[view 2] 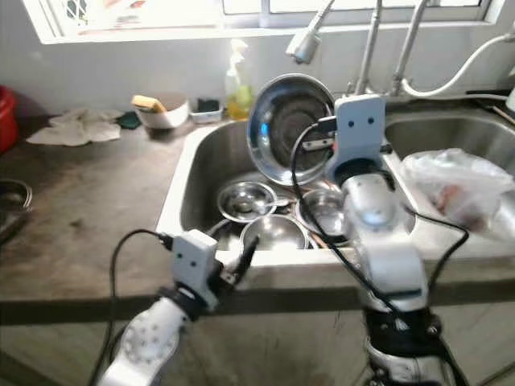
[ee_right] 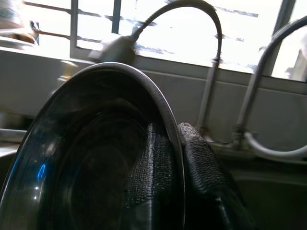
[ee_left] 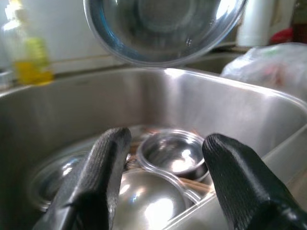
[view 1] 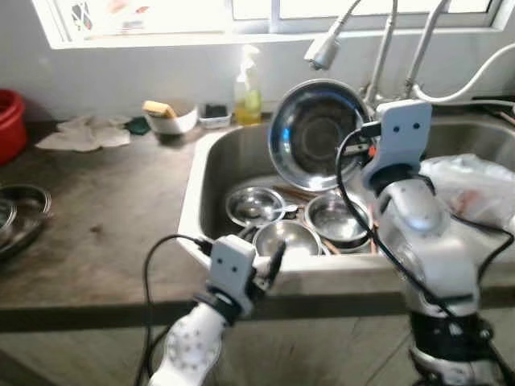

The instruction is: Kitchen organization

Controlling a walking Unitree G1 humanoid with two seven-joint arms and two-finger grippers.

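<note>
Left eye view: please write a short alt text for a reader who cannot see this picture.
The right gripper holds a large steel bowl tilted on its rim above a sink containing smaller steel bowls. The left gripper hovers open at the sink's front edge.

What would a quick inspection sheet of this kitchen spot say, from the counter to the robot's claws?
Surface: dark worn counter, steel sink set in it.
Job's things: large steel bowl held tilted above sink; smaller steel bowls inside.
Clutter: soap bottle, rag, plastic bag, red tub.
Grippers: right gripper pinching the large bowl's rim; left gripper open at sink's front edge.
Cables: black wires along both arms.
Surroundings: bright window, faucets.
</note>
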